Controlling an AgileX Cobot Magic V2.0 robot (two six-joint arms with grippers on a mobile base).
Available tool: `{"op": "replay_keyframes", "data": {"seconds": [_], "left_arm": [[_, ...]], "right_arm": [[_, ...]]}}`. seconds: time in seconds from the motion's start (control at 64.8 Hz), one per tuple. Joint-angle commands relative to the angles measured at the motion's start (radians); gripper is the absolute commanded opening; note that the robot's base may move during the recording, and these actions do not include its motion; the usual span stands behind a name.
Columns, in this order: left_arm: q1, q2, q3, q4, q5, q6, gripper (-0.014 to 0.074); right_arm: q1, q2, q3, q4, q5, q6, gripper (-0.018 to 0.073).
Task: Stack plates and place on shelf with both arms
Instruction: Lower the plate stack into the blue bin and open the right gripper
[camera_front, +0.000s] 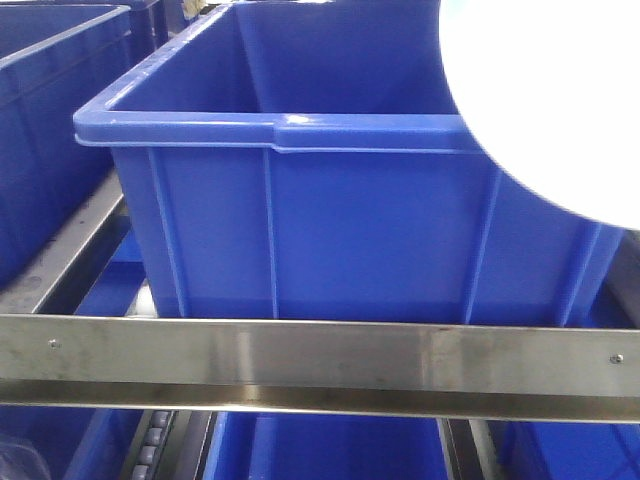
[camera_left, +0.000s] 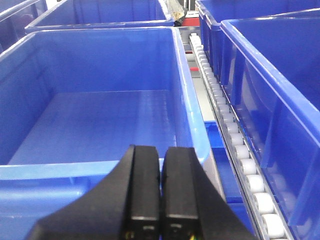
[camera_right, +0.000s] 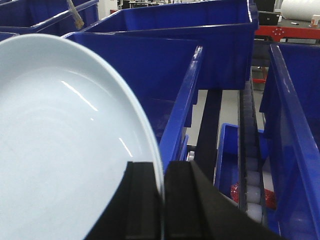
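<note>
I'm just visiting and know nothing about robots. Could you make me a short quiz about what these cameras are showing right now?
1. True or false: the right gripper is pinching the rim of a plate.
2. What is the left gripper holding? A) a plate B) a crate C) nothing
3. Fill in: in the front view, the blue crate sits on the shelf behind a steel ____.

Key
1. True: its fingers are closed on the plate's edge.
2. C: the fingers are closed together above an empty crate.
3. rail
</note>
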Motion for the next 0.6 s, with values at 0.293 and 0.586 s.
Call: {"op": "replay_keyframes", "data": {"seconds": [0.293,0.586], "left_arm": [[-0.001,0.007,-0.03,0.001,-0.085,-0.002,0.0082],[-0.001,0.007,-0.03,0.001,-0.085,-0.002,0.0082]], "right_arm": [[0.032,0.055,-0.093,-0.038,-0.126,-0.002,0.0057],[0.067,0.437,-0.36,-0.073,-0.305,-0.002,0.0058]]}}
